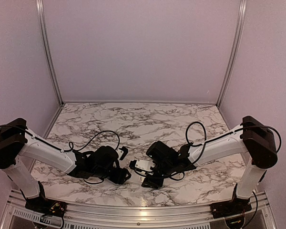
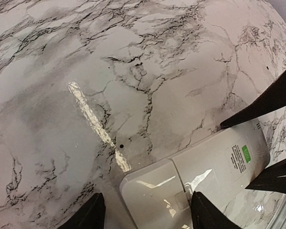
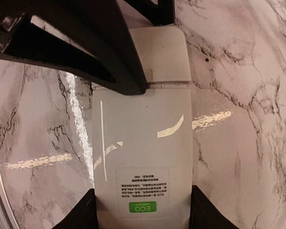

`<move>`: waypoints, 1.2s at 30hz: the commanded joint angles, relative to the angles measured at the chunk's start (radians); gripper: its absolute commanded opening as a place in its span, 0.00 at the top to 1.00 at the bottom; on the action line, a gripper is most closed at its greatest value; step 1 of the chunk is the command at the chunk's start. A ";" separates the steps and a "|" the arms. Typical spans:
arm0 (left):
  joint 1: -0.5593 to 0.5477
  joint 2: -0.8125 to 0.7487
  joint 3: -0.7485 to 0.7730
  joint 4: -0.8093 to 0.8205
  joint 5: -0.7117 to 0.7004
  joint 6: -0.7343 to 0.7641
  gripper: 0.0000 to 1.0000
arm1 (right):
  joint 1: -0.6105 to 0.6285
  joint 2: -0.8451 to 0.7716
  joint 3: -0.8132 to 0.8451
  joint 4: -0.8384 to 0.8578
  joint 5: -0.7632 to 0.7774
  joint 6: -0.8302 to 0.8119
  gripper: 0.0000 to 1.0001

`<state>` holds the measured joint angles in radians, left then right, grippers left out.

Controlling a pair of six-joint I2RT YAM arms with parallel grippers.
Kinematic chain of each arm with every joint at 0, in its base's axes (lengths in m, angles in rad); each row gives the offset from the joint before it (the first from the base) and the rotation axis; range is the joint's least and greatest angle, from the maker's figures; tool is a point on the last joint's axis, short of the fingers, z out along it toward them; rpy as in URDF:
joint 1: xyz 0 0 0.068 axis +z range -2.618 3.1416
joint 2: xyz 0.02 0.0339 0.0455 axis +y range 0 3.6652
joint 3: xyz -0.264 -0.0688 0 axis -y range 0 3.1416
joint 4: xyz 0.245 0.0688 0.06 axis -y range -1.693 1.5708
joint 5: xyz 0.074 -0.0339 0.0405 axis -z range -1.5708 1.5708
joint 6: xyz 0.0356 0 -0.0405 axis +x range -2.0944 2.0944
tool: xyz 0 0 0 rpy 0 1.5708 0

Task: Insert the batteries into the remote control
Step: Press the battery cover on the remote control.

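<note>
The remote control (image 3: 143,143) lies back up on the marble table, with a green ECO label near one end and the battery cover (image 3: 159,52) shut at the other. It also shows in the left wrist view (image 2: 205,171) and in the top view (image 1: 144,165). My right gripper (image 3: 143,210) is shut on the label end, one finger against each long side. My left gripper (image 2: 151,205) is open over the cover end, with one finger (image 2: 209,210) resting on the cover by its seam and the other off the remote's edge. The batteries are out of view.
Both arms meet low at the front middle of the table (image 1: 143,124), the left gripper (image 1: 128,164) and the right gripper (image 1: 150,172) close together. The metal front rail (image 1: 133,210) runs just in front of them. Bare marble lies toward the back wall.
</note>
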<state>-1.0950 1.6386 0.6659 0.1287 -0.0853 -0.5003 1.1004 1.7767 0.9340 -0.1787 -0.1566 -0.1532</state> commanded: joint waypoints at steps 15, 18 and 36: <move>-0.005 0.054 -0.031 -0.080 -0.007 0.019 0.47 | -0.001 0.025 0.015 -0.024 -0.001 -0.006 0.68; -0.005 0.053 -0.032 -0.081 -0.004 0.022 0.49 | -0.002 0.024 0.012 -0.025 -0.001 -0.008 0.69; -0.005 0.057 -0.055 -0.082 0.022 0.037 0.53 | -0.004 0.021 -0.009 -0.024 0.005 -0.019 0.72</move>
<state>-1.0969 1.6505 0.6544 0.1802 -0.0643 -0.5003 1.1000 1.7767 0.9325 -0.1787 -0.1493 -0.1650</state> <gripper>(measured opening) 0.467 0.552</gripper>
